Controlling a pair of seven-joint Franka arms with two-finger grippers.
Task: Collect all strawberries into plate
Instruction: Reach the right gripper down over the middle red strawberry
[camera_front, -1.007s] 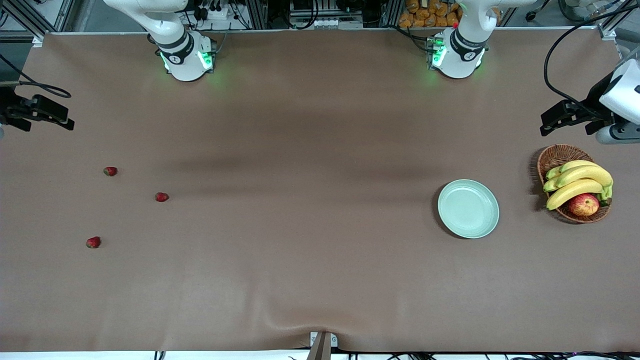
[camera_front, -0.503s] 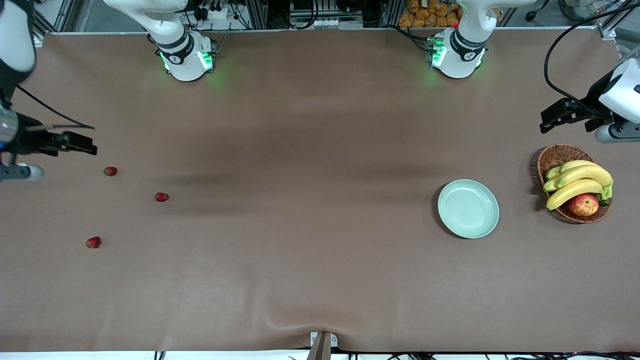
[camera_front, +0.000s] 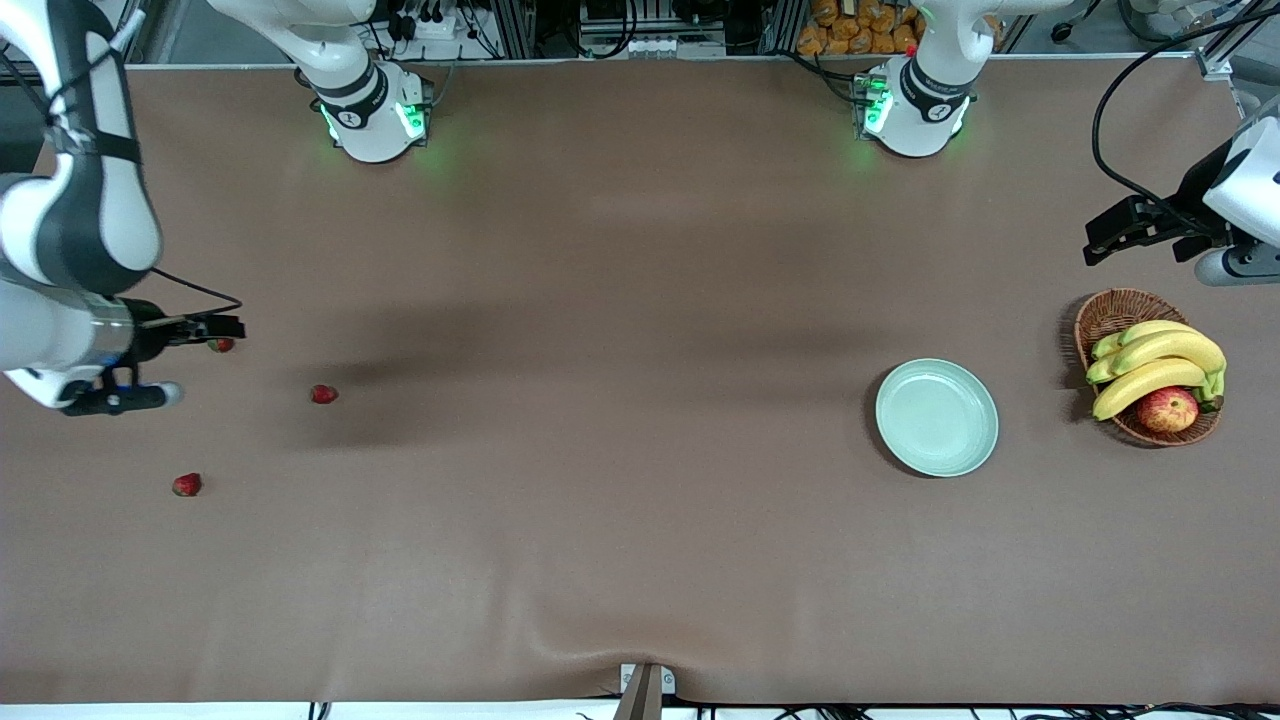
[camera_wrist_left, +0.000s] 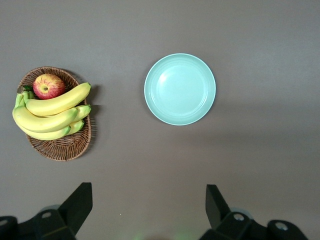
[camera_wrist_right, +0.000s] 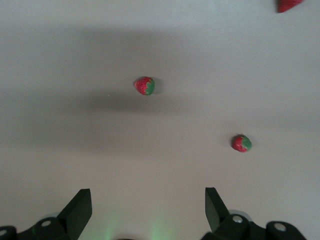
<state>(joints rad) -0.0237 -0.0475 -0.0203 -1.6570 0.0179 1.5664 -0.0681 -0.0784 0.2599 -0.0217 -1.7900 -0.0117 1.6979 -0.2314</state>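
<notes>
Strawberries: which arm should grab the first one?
Right, likely. The right gripper, open, hangs over the three strawberries at its end of the table. The left gripper, open, waits above the wicker basket, near the plate.

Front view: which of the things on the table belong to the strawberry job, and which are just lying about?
Job:
- three strawberries, all on the table toward the right arm's end
- plate, nothing on it
- right end effector, open, over the strawberry farthest from the camera

Lying about:
- basket with bananas and an apple

The left end effector, open, waits above the basket.
</notes>
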